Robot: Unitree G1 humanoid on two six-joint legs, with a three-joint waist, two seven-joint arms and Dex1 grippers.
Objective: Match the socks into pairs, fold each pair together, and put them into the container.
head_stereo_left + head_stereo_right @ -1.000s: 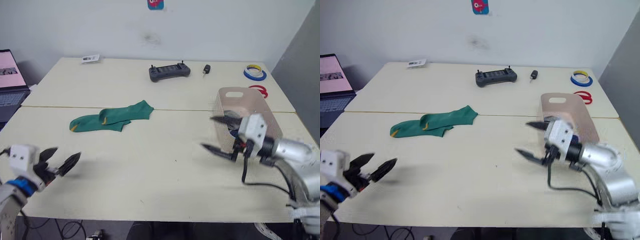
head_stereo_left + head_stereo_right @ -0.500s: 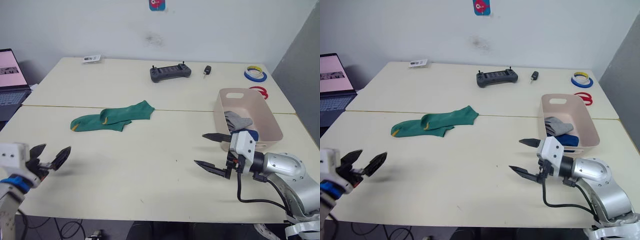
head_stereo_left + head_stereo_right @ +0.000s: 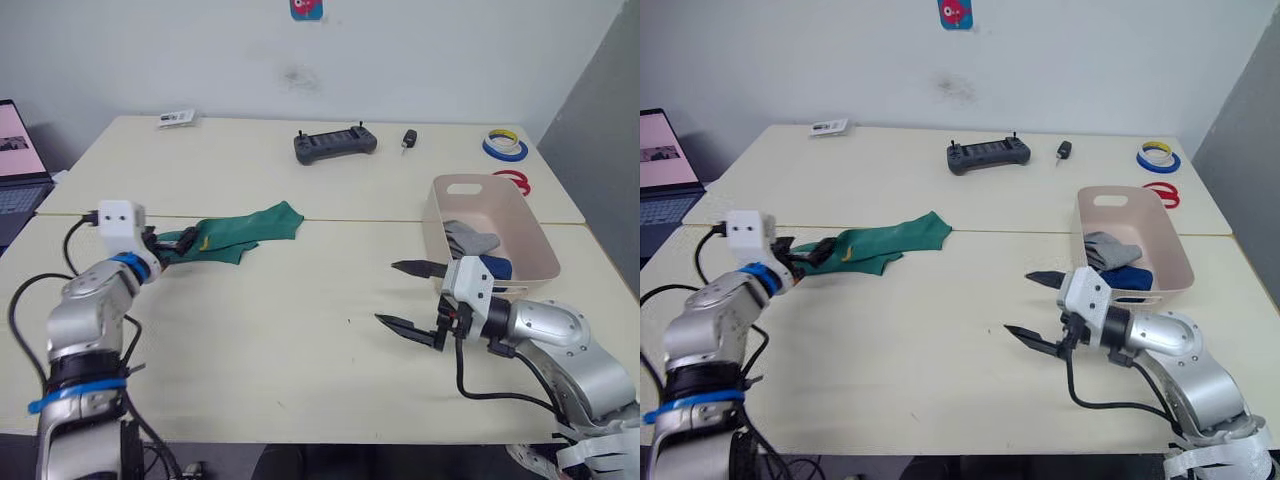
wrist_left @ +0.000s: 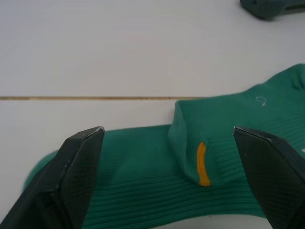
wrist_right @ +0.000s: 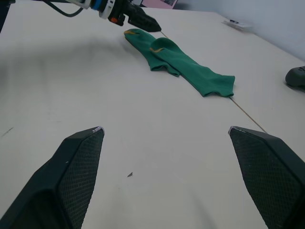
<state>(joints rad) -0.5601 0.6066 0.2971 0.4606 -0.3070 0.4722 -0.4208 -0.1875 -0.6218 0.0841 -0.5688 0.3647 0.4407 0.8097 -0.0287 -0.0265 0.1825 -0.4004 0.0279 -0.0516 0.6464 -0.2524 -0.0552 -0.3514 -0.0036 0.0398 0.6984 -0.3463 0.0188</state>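
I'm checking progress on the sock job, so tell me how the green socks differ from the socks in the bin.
The green socks lie stretched out on the table, overlapping, not yet folded; the grey sock and dark blue sock sit bunched inside the pinkish bin. The green ones bear small yellow marks; the binned ones look plain. The open left gripper straddles the green socks; the open right gripper is beside the bin, apart from its socks.

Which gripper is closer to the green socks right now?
Left. The left gripper is at the green socks' toe end; the right gripper hovers apart, near the container.
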